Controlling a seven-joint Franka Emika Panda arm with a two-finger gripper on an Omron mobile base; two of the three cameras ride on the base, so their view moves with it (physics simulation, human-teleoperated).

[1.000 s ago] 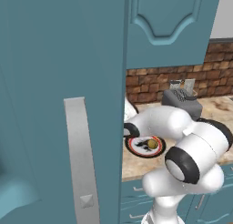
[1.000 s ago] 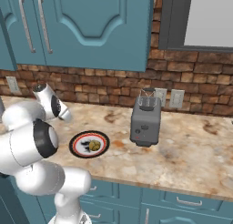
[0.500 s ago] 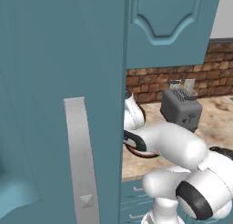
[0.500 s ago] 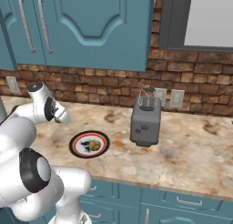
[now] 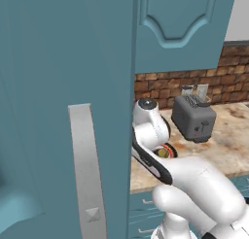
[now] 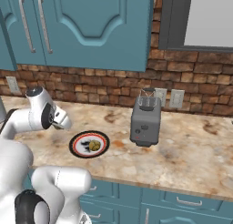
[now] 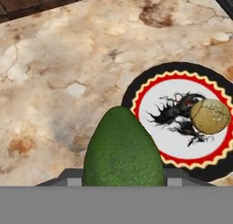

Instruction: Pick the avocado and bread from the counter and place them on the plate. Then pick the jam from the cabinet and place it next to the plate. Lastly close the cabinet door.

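Above the marbled counter [image 7: 68, 59], the plate [image 7: 182, 79] lies at three o'clock in the hand view, bread [image 7: 210, 116] on its right side; the hand [image 7: 122, 180], clenched, grasps the avocado [image 7: 123, 150] at six o'clock.

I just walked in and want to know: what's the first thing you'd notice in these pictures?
A big green avocado fills the bottom of the hand view, held in the gripper just above the counter. Right beside it lies the red-rimmed plate, with a round bread roll already on it.
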